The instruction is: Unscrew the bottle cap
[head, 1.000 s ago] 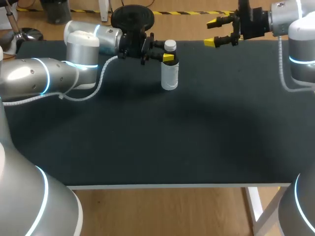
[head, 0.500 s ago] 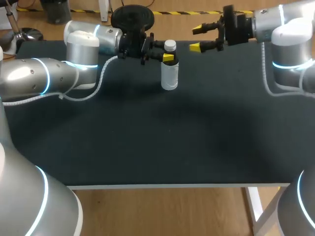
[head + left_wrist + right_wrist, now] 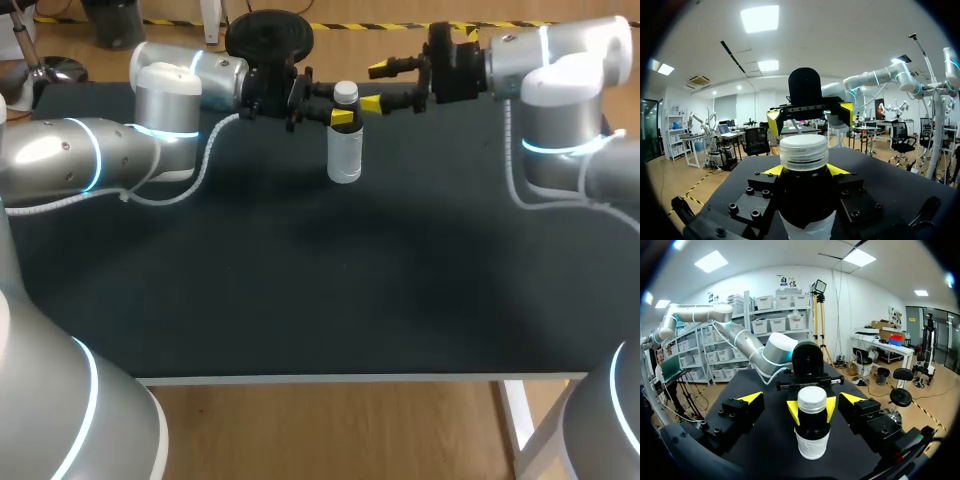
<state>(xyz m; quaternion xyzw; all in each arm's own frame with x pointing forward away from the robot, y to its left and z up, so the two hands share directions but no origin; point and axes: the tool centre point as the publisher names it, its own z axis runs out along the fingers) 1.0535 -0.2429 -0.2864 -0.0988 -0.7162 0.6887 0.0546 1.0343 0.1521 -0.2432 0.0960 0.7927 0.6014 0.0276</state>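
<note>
The head view hides the left gripper's [image 3: 343, 116] far finger behind the small bottle [image 3: 345, 155], which stands upright near the table's [image 3: 300, 280] far edge. The right wrist view shows both yellow tips clamped on its neck, under the cap [image 3: 812, 399]. The right gripper [image 3: 374, 87], spread wide, holds nothing, just short of the cap. The bottle has a white ribbed cap, a dark shoulder and a pale label.

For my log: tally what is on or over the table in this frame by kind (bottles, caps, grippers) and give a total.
bottle: 1
bottle cap: 1, white, on the bottle
grippers: 2, the left gripper shut on the bottle below the cap, the right gripper open beside the cap
Total: 4
</note>
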